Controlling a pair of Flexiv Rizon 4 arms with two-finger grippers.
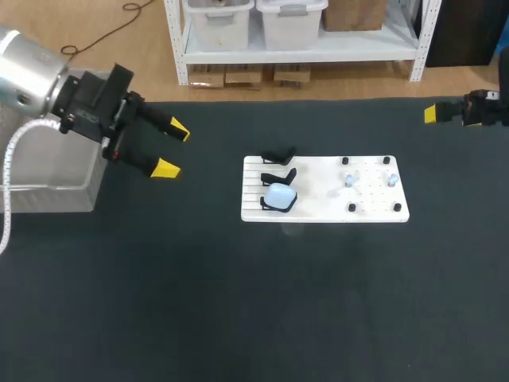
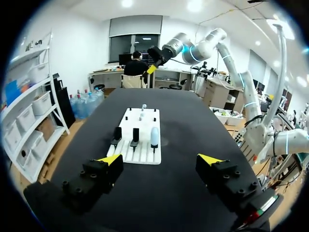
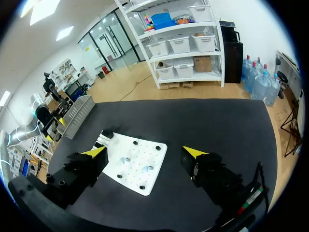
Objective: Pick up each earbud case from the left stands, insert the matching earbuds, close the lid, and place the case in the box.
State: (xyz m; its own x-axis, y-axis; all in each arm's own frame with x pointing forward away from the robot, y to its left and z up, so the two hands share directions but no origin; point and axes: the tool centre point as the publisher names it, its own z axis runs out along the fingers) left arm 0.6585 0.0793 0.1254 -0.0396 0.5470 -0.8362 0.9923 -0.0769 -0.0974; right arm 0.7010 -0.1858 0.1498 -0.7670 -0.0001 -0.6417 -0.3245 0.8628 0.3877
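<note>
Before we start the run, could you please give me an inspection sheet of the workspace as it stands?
Surface: black table carrying a flat white plastic board.
Job's things: light blue earbud case on the stand nearest the robot; two other black stands empty; small pale earbuds on the board's pegged half; translucent grey box at the table's left side.
Clutter: nothing seen.
Grippers: left gripper left of the board, jaws open, empty; right gripper at the far right, jaws open, empty.
Cables: white ribbed hose along the left arm.
Surroundings: nothing seen reaching over the table.
</note>
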